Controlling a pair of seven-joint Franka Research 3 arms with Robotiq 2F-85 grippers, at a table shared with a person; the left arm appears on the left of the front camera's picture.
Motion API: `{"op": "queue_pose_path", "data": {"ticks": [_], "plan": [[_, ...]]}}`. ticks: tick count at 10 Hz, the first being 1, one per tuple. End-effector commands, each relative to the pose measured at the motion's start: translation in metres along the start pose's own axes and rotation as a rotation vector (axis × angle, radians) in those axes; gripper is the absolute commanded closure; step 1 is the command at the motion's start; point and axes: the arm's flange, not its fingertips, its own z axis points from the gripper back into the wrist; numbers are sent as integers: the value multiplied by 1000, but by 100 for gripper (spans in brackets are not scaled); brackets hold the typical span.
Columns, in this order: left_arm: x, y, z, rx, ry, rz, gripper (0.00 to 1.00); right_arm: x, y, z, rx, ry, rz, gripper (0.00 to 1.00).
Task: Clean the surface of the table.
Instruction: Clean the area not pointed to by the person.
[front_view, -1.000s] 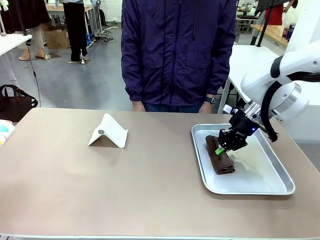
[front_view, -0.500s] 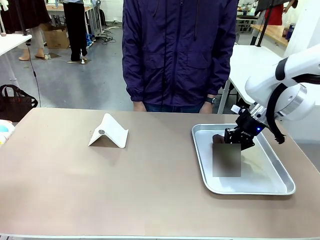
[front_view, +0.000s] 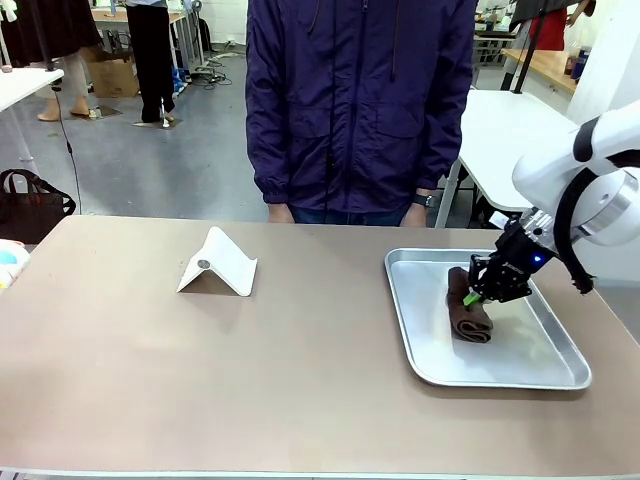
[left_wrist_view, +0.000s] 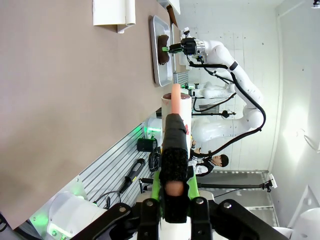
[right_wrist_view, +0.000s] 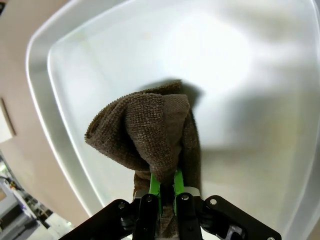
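Front view: table (front_view: 250, 380) runs lengthwise left-right.

A shiny metal tray (front_view: 535, 345) sits on the right, with a brown cloth (front_view: 468, 318) bunched up over it. A white folded stand (front_view: 218, 263) sits on the left. A person in a dark purple jacket (front_view: 360, 100) stands behind. A black bag (front_view: 30, 205) is on the floor.

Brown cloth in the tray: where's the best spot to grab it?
Pinch a raised fold of the brown cloth from above: it's soft and bunched on the tray, so a ridge fits between the fingers. The right gripper is shut on one.
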Motion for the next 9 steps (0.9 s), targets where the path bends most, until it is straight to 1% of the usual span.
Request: {"op": "queue_pose_path", "data": {"ticks": [1, 4, 5, 6, 7, 8, 9], "plan": [[-1, -5, 4, -17, -2, 1, 90, 0, -56, -17, -135, -51, -93, 89], [-1, -5, 4, -17, -2, 1, 90, -6, -79, -13, -99, -68, -163, 89], [-1, -5, 4, -17, -2, 1, 90, -8, -82, -10, -53, -81, -175, 89], [-1, -5, 4, -17, -2, 1, 90, -13, -81, -3, 49, -96, -159, 89], [-1, -5, 4, -17, -2, 1, 90, -18, -77, 7, 176, -136, -132, 89], [-1, -5, 4, -17, -2, 1, 90, -24, -68, 19, 384, -186, -79, 89], [-1, -5, 4, -17, -2, 1, 90, -27, -61, 28, 554, -199, -31, 89]]}}
